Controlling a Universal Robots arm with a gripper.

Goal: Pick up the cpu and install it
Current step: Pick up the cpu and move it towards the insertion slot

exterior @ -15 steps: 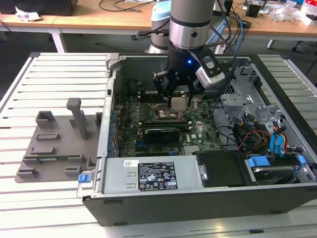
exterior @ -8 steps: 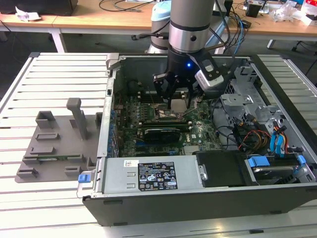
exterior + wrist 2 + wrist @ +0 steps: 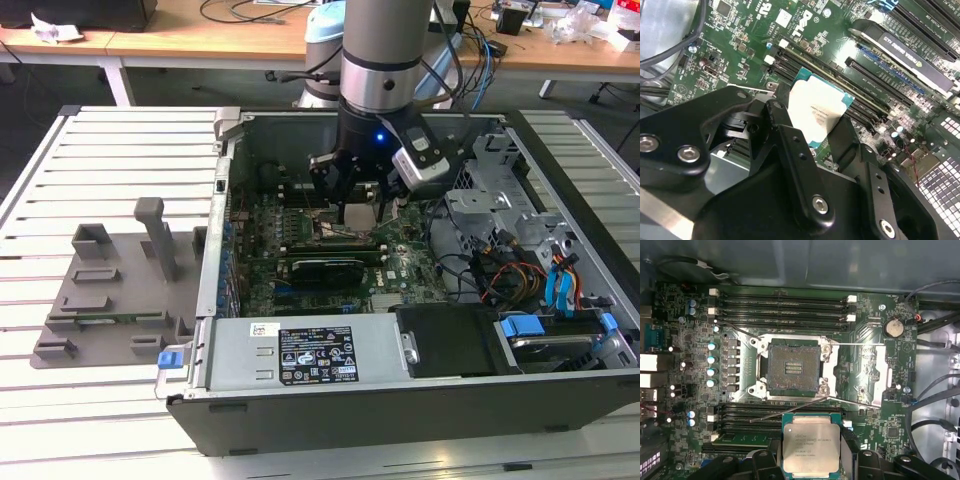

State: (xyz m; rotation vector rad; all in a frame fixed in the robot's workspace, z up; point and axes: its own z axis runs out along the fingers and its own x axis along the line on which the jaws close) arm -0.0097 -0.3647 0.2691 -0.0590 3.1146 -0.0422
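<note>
The cpu (image 3: pixel 810 445), a flat square chip with a silver-grey top and a thin green rim, is held between the black fingers of my gripper (image 3: pixel 811 462), which is shut on it. In the second wrist view the cpu (image 3: pixel 817 112) hangs above the green motherboard, gripper (image 3: pixel 812 122) fingers on two opposite edges. In the first wrist view the open socket (image 3: pixel 792 367), black with a metal frame and raised wire levers, lies a short way from the chip. In the exterior view my gripper (image 3: pixel 357 208) hovers inside the computer case just above the socket (image 3: pixel 335 233).
The open computer case (image 3: pixel 215 270) has tall walls around the board. Memory slots (image 3: pixel 785 307) flank the socket, and a graphics card (image 3: pixel 325 268) lies close by. Cables and a drive cage (image 3: pixel 520 240) fill the exterior view's right. A grey holder tray (image 3: pixel 110 290) lies on the slatted table at the left.
</note>
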